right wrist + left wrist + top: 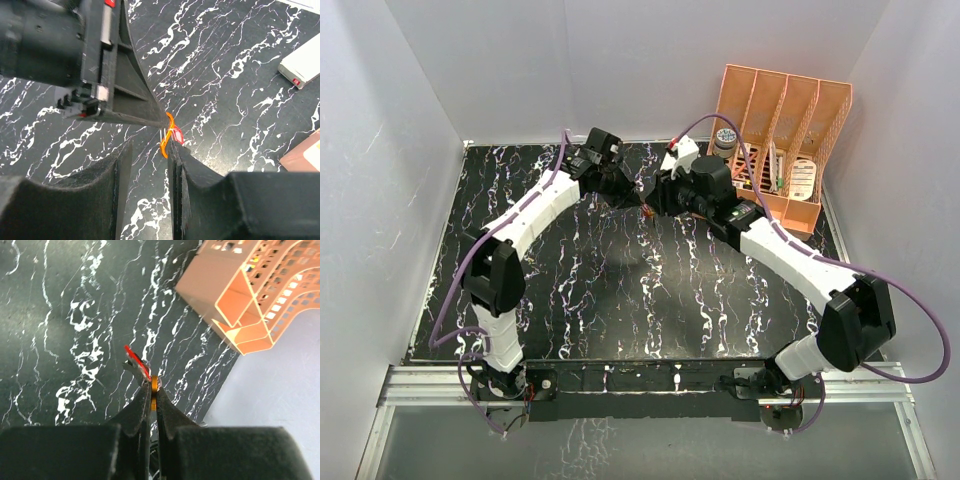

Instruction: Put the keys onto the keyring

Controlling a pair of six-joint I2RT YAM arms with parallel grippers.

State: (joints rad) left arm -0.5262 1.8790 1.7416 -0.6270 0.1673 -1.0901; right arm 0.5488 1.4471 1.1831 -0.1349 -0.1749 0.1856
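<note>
Left gripper (152,399) pinches keyring (154,385), red key (137,361) beside its tips.

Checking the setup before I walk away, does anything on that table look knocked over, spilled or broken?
Nothing stands out. The orange file rack stands upright at the far right, the white box lies flat, and both claws meet mid-table around the keyring and red key.

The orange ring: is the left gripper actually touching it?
Touching. In the left wrist view the left gripper pinches the orange ring edge-on between its fingertips, with no gap.
</note>
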